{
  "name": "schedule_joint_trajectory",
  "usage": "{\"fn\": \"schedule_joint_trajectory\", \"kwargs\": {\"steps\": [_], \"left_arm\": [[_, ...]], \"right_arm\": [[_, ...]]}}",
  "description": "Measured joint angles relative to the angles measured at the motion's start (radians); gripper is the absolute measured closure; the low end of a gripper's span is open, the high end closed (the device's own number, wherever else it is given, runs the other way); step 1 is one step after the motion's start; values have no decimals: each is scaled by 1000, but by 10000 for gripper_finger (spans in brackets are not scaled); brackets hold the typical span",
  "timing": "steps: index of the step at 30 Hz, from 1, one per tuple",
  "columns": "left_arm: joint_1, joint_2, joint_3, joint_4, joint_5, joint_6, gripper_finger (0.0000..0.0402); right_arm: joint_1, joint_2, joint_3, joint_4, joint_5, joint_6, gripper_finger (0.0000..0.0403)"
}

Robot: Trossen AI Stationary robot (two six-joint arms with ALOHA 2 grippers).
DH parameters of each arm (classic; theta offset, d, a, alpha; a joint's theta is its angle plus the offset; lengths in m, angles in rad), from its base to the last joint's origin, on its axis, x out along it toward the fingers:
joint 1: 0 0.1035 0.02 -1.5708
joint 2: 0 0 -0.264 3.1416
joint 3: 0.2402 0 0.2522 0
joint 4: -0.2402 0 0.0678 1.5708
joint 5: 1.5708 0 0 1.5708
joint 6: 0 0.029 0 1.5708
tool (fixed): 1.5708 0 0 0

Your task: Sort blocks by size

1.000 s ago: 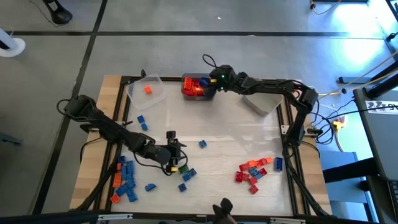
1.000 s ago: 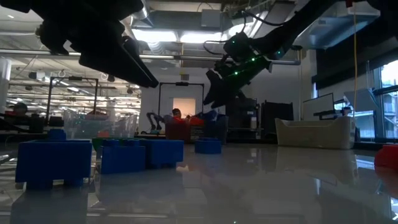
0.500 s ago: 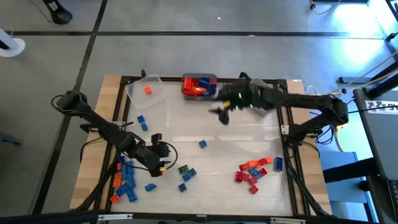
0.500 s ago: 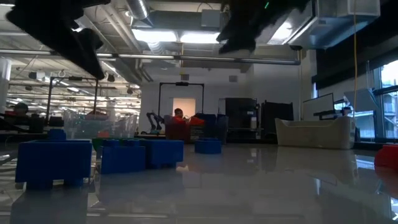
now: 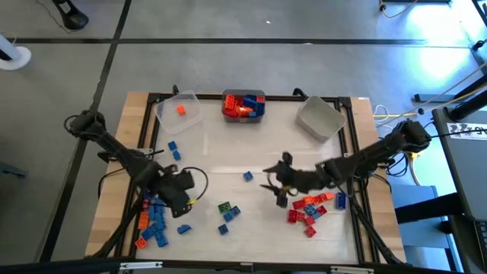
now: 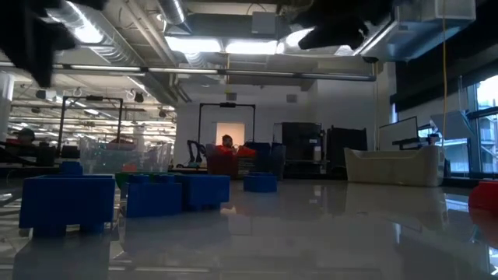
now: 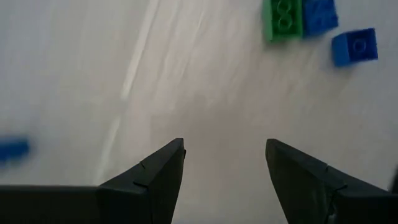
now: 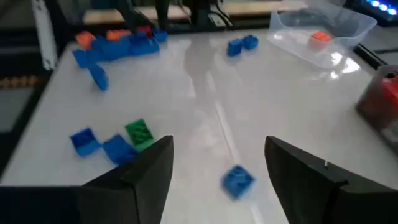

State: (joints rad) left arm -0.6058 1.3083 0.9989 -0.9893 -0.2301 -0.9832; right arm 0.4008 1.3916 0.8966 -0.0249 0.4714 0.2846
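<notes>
Desk (image 5: 251, 152), pale and glossy inside a dark frame, fills the middle of the high view and carries everything. Two dark arms reach in from either side. At the far edge stand three bins: a clear bin (image 5: 179, 112) holding one orange brick, a grey bin (image 5: 243, 106) packed with red, orange and blue bricks, and an empty-looking grey tub (image 5: 319, 119) to the right.

The blocks lie in loose groups. A blue and orange heap (image 5: 152, 221) sits at the near left corner, with two blue bricks (image 5: 173, 149) farther back. A red cluster (image 5: 308, 208) lies at the near right. A green brick (image 5: 224, 206) rests among a few blue ones (image 5: 230, 214) near the middle, and a lone blue brick (image 5: 248, 176) sits apart toward the centre.

The left gripper (image 5: 181, 199) hovers beside the blue heap, fingers spread apart with only bare desk between them in its wrist view. The right gripper (image 5: 278, 186) hangs between the lone blue brick and the red cluster, fingers likewise apart and holding nothing.
</notes>
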Motion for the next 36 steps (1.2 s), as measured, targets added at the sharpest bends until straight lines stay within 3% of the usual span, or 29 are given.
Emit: {"fn": "schedule_joint_trajectory", "kwargs": {"steps": [4,9,19,23,36], "left_arm": [[-60,0,3,-49,34,-250,188],[-127,1,-29,-50,79,-478,188],[-192,3,-125,-37,158,-868,188],[-216,22,-143,-32,224,-950,188],[-238,142,-143,-4,257,-999,188]], "right_arm": [[71,33,-131,234,36,31,155],[136,123,-202,484,38,26,155],[176,232,-184,550,37,-6,155],[175,232,-184,551,37,-25,155],[175,232,-184,552,34,-31,155]]}}
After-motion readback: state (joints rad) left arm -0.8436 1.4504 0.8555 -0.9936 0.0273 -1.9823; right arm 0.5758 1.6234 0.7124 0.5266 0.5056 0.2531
